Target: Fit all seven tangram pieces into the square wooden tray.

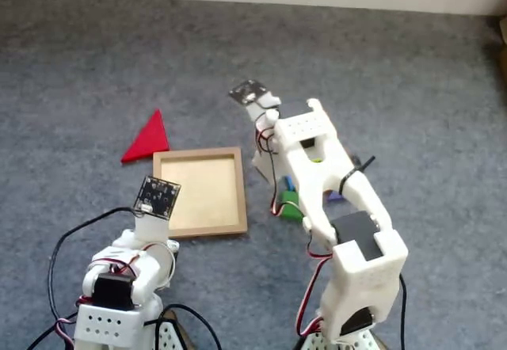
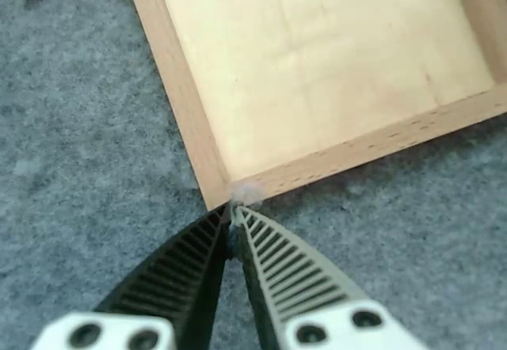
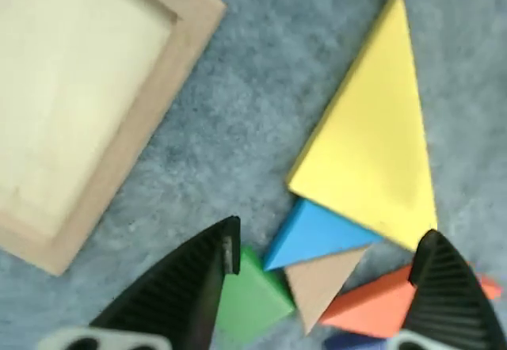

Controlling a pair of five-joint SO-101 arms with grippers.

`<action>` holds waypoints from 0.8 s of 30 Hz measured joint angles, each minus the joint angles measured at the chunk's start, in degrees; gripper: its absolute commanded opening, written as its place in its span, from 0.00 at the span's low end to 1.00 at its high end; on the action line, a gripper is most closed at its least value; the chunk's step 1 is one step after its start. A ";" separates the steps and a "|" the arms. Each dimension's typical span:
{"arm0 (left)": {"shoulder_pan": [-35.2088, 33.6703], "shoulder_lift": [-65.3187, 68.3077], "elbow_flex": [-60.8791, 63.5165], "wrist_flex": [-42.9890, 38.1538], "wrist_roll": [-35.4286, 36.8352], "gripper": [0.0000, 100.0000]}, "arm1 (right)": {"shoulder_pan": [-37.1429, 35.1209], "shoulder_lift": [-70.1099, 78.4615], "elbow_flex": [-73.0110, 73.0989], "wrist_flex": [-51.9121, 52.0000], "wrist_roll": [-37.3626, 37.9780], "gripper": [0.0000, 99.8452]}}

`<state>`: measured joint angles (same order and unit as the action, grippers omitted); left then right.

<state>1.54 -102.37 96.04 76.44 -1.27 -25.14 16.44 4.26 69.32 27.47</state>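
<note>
black, ribbed and shut tip to tip on nothing: left gripper (image 2: 231,215), low over the grey carpet (image 2: 79,168), tips just beside an outer corner of the square wooden tray (image 2: 186,120), the near left one as seen from high. contact with the rim impossible to judge. past the tray's far left corner, red triangle (image 1: 148,138), flat on the carpet, one point close against the rim.

black again, but spread wide and gripping nothing: right gripper (image 3: 331,243), above a huddle of pieces on the carpet just beside the tray's right side. between the two fingers (image 3: 202,279), blue triangle (image 3: 313,235), one long edge against the large yellow triangle (image 3: 372,136), farther out from the wrist. touching the blue one on the wrist side, small tan triangle (image 3: 321,283), bare wood in colour. beside one finger, on the tray side of the huddle, green piece (image 3: 249,302); beside the other finger, orange piece (image 3: 368,302), touching the tan triangle. closest to the wrist, a sliver of dark blue or purple piece (image 3: 356,340), shape hidden. every one of these flat on the carpet, outside the tray, near its rim yet apart from it.

from high, white body of the right arm (image 1: 317,160) over most of that huddle, green and a bit of purple peeking out at its sides. pale tray floor in plain sight between the two arms.
</note>
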 measured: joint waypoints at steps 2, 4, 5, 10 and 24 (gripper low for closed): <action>0.00 0.00 0.00 0.00 0.00 0.01 | 0.00 0.00 0.00 -2.20 2.11 0.34; 0.00 0.00 0.00 0.00 0.00 0.01 | 0.09 0.00 0.00 -4.92 2.81 0.34; 0.00 0.00 0.00 0.00 0.00 0.01 | 0.26 0.00 0.00 -6.15 3.08 0.34; 0.00 0.00 0.00 0.00 0.00 0.01 | 1.41 0.79 0.00 -8.79 3.25 0.34; 0.00 0.00 0.00 0.00 0.00 0.01 | 2.02 10.73 -2.55 -8.97 7.82 0.30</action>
<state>1.54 -102.37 96.04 76.44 -1.27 -23.12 27.16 1.71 60.35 35.30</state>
